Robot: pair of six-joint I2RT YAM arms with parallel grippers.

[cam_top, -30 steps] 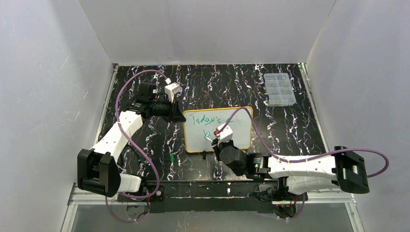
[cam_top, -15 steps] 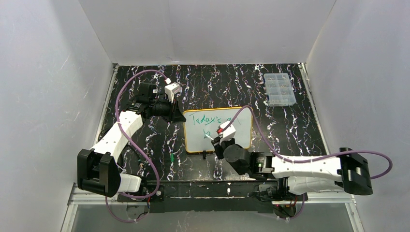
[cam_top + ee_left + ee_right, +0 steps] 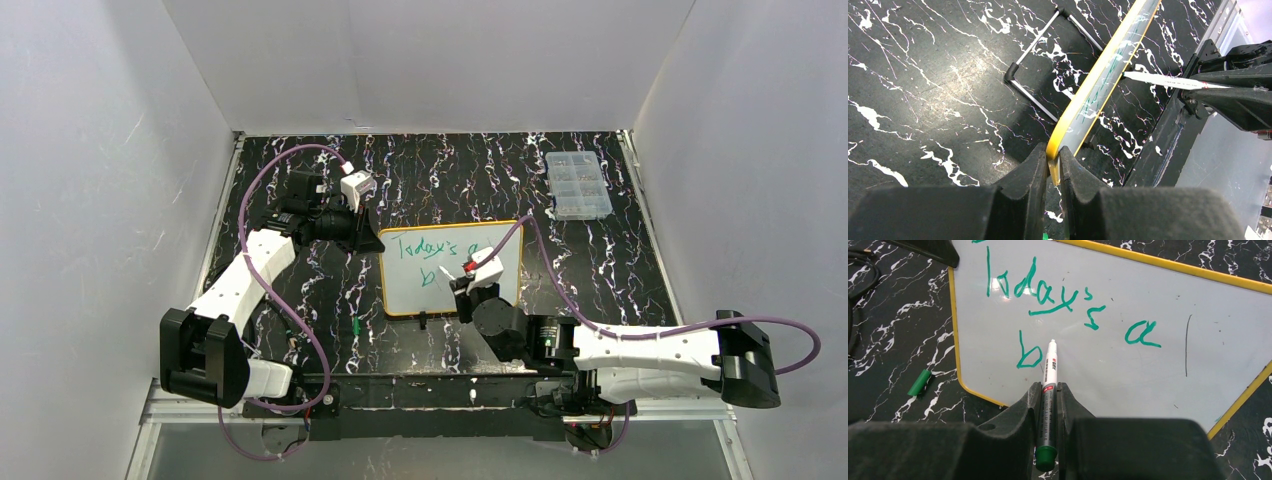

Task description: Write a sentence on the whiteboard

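Left wrist view shows the left gripper [image 3: 1053,159] clamped on the far-left corner of the whiteboard [image 3: 1098,85] at mid-table, while the right gripper [image 3: 1048,392] pinches a green marker [image 3: 1049,370], tip just right of the "b", the board stretching right to the yellow edge.
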